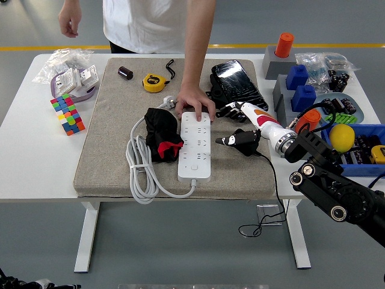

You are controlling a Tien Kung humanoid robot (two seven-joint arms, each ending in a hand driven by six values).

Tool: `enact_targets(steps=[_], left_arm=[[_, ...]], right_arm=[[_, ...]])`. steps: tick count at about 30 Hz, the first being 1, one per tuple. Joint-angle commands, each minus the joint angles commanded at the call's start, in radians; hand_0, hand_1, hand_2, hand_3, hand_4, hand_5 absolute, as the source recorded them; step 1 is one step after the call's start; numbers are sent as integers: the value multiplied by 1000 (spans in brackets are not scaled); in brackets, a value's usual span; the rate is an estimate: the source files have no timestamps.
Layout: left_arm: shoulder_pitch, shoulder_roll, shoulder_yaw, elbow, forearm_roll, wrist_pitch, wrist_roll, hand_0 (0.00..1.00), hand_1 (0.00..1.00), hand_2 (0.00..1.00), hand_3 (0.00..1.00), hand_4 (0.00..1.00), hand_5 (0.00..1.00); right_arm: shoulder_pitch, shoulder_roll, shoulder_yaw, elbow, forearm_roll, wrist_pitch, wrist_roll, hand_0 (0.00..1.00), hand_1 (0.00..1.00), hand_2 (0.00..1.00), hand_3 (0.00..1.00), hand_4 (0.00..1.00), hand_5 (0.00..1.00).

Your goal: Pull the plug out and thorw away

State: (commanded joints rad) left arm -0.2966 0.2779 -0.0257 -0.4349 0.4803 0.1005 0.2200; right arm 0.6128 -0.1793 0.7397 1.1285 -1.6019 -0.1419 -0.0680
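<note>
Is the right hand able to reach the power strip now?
Probably yes: the right hand holds a black plug beside the power strip, nothing between. A person's hand presses its far end.

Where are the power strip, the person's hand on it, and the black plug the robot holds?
power strip (pixel 195 158), head view, middle of its white top face.
person's hand (pixel 194 101), head view, back of the hand.
black plug (pixel 239 141), head view, its body by the robot's fingers.

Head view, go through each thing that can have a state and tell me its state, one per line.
power strip: flat on the mat, held down at its far end by the person's hand
black plug: beside the strip, out of the sockets, in the right hand
white cable: loosely coiled
tape measure: retracted
</note>
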Motion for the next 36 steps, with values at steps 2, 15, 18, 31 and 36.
enact_targets(steps=[2,15,18,31,36], left_arm=[[1,0,-2,1,-3,1,-1,550,683,706,687,881,585],[-3,-2,-1,1,4,0,0,546,683,707,685,879,587],[-1,-2,-2,1,1,0,0,547,682,706,685,879,587],[-3,2,1,-1,3,-1,1,545,682,706,685,877,586],[-3,2,-3,-5,6,0,0,546,682,707,684,877,585]], right_arm=[[-27,-21,15,75,-4,18,-18,665,727,725,768,998,350],[-92,-69,-7,400,22,227,-136,393,346,366,586,855,2],[-89,-62,-33,393,47,267,-147,15,50,140,576,727,2],[-36,-8,-84,349,49,337,-206,2,18,128,710,667,2],[-27,-1,-99,309,42,388,-252,2,13,126,829,604,2]])
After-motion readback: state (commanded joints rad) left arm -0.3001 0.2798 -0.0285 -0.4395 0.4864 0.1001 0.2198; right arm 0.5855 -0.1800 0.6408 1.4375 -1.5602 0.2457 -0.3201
